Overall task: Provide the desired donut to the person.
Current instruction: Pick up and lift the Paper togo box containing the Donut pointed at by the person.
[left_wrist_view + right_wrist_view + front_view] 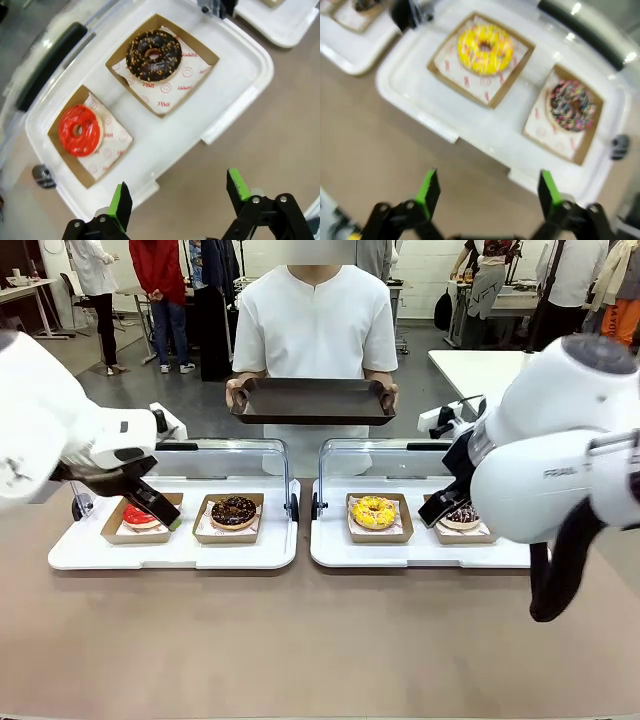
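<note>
The person (315,325) stands at the far side of the table (300,640), holding a dark tray (312,400) level at waist height with a hand on each end. We place everything else from that dark tray.

On our side of it and lower down, two white bins (170,552) (400,555) sit side by side on the table. Each has its clear lid (240,455) raised on the side toward the dark tray. Each bin holds two donuts, every one on printed paper in its own open cardboard box.

The chocolate donut (234,510) lies under the dark tray's left end, and the red donut (138,515) lies further out to the left. The yellow donut (374,511) lies under the right end. The sprinkled donut (463,514) lies further right, partly hidden by the right arm. None of the four is touched or lifted, and we cannot tell which one is wanted.

The left gripper (177,182) hangs to the left of the dark tray and nearer us, over the near rim of the left bin by the red donut. Its green-padded fingers (121,200) are spread wide with nothing between them. The right gripper (489,175) hangs to the right of the dark tray and nearer us, over the right bin's near rim. Its fingers (547,187) are also wide apart and empty, though its wrist picture is blurred.
</note>
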